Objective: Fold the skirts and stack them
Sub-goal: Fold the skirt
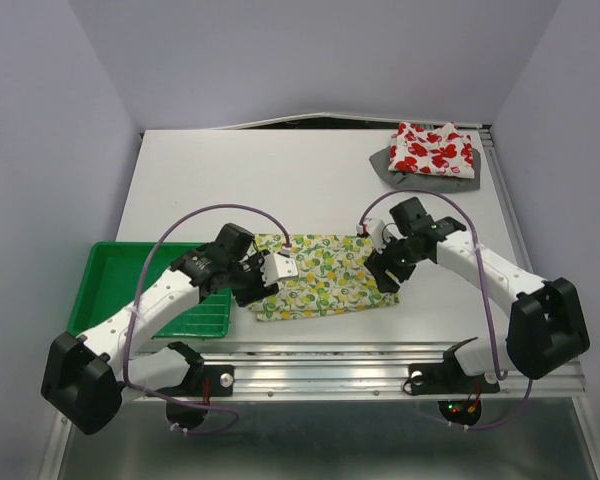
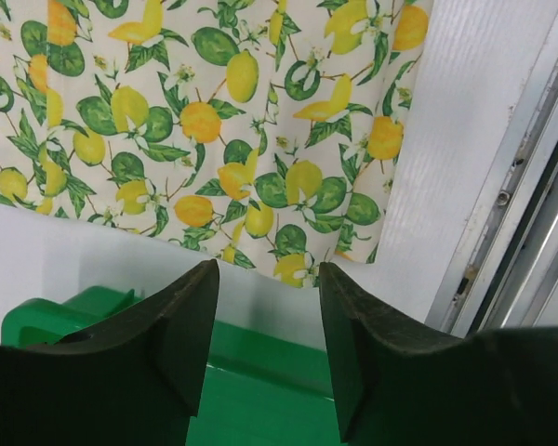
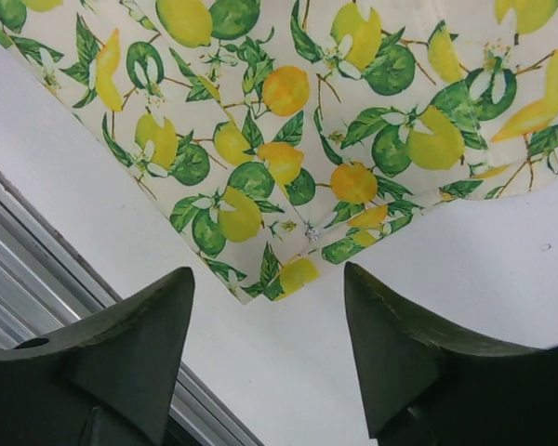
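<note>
The lemon skirt (image 1: 320,278) lies flat and folded on the white table, between my two grippers. My left gripper (image 1: 248,290) hovers at its left edge, over the rim of the green tray. In the left wrist view that gripper (image 2: 268,279) stands open and empty, just short of the lemon skirt's (image 2: 214,121) hem. My right gripper (image 1: 385,275) is at the skirt's right edge. The right wrist view shows it (image 3: 268,279) open and empty, with a corner of the lemon skirt (image 3: 288,139) just ahead. The red-print skirt (image 1: 432,148) sits folded on the grey skirt (image 1: 392,165) at the back right.
A green tray (image 1: 120,290) lies at the table's left front, and its floor (image 2: 260,400) shows under the left fingers. A metal rail (image 1: 380,350) runs along the near table edge. Pale walls close in the table on three sides.
</note>
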Available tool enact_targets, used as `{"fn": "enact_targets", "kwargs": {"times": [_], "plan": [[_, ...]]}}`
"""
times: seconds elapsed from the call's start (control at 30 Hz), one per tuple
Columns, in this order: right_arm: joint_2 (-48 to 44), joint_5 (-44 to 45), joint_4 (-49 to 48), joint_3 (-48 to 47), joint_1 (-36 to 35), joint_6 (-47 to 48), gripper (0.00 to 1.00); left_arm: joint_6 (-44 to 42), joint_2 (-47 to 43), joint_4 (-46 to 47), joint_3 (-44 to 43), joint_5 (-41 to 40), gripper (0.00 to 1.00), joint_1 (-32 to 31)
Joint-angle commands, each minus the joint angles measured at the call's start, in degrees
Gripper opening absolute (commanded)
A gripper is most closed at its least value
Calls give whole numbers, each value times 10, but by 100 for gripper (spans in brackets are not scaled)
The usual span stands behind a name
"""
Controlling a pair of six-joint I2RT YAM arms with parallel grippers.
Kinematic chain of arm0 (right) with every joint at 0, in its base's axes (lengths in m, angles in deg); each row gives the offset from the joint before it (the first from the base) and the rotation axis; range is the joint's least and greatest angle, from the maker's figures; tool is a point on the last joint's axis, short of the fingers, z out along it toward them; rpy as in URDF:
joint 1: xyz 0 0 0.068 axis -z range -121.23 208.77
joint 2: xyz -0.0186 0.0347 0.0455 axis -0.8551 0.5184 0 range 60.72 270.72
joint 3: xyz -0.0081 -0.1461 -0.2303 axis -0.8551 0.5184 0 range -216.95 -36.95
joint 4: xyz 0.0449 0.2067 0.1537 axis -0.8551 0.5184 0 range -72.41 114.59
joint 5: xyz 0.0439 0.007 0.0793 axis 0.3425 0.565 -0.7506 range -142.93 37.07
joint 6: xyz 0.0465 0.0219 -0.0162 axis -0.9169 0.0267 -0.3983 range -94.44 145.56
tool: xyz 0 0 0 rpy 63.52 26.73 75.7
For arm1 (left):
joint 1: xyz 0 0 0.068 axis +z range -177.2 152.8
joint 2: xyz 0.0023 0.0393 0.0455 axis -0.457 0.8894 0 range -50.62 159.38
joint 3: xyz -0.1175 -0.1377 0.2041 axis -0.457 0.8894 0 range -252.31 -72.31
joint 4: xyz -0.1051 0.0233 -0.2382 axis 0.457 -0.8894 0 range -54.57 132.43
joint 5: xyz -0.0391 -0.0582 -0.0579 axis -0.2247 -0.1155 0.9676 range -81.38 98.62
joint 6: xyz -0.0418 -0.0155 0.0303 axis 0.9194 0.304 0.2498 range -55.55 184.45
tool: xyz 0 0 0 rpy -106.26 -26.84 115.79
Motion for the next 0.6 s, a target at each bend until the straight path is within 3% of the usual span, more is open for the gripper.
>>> {"fn": "enact_targets", "kwargs": {"times": [0.0, 0.17, 0.27, 0.43, 0.57], "plan": [[-20, -16, 23, -62, -4, 5, 74, 8, -53, -19, -12, 10, 60, -17], [-20, -20, 32, -109, -4, -29, 68, 10, -46, -37, -42, 13, 55, -23], [9, -13, 30, -118, -4, -50, 60, 24, -15, -14, -46, -12, 40, -26], [55, 28, 66, -110, -4, -92, 47, 45, 34, 15, -63, -46, 42, -55], [47, 38, 81, -91, 4, -132, 48, 42, 39, 65, -41, -106, 44, -122]]}}
